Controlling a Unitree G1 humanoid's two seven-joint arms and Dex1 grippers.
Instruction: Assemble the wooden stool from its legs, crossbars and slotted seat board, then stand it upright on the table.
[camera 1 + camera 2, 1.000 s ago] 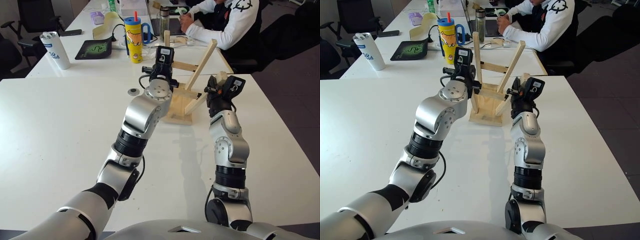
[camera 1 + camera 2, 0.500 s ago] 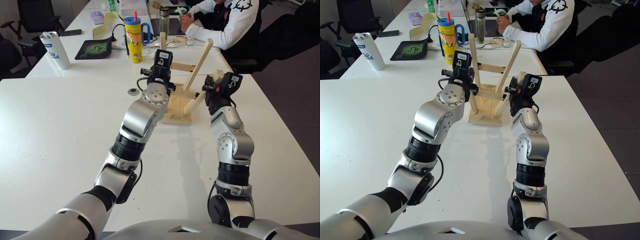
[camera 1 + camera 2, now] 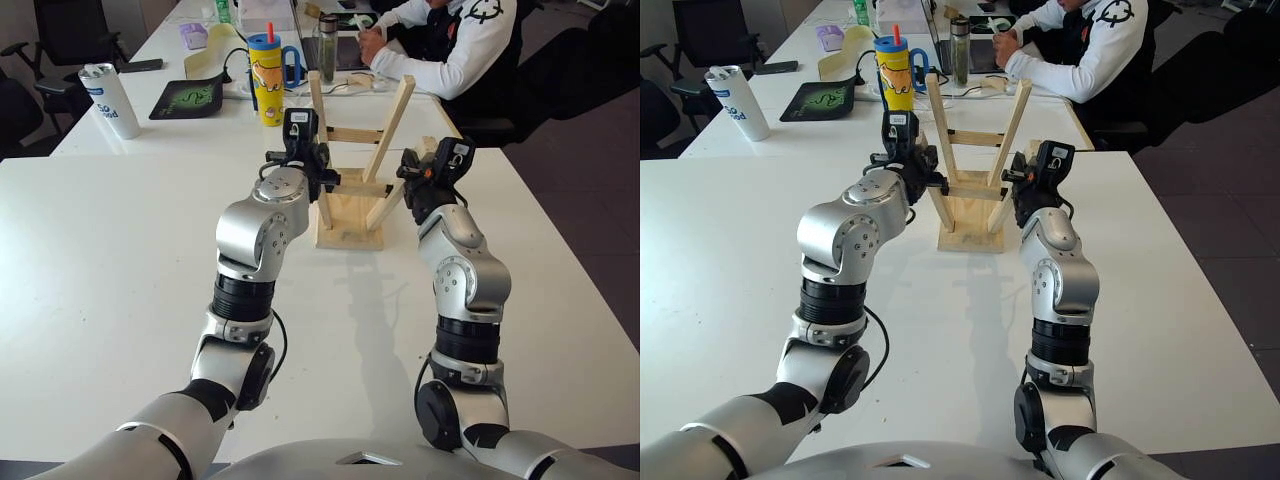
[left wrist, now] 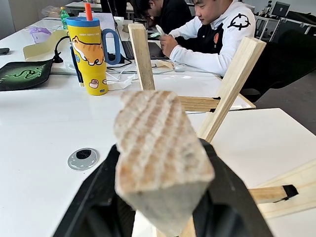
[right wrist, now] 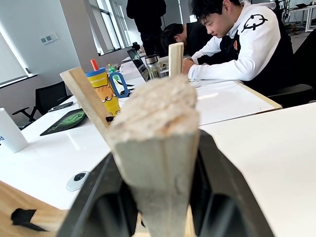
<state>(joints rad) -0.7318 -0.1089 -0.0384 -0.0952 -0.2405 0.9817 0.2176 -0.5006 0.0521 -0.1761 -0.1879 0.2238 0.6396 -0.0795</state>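
Observation:
The wooden stool [image 3: 350,210] sits upside down on the white table, with its seat board [image 3: 349,237] flat on the surface and its legs pointing up. Crossbars [image 3: 354,135] join the legs. My left gripper [image 3: 320,180] is shut on the near left leg [image 4: 160,148], whose cut end faces the left wrist camera between the black fingers [image 4: 98,197]. My right gripper [image 3: 412,185] is shut on the near right leg [image 5: 155,128]. The two far legs [image 3: 940,120] stand free above both grippers.
A yellow tumbler [image 3: 266,80], a green mouse pad [image 3: 195,97] and a white cup [image 3: 110,100] stand on the far table. A round cable grommet [image 4: 83,158] sits in the tabletop left of the stool. A seated person's arm [image 3: 440,60] rests behind the stool.
The stool has swung from leaning right to nearly upright on its seat board, and shifted a little left. Both grippers moved with it, still holding their legs.

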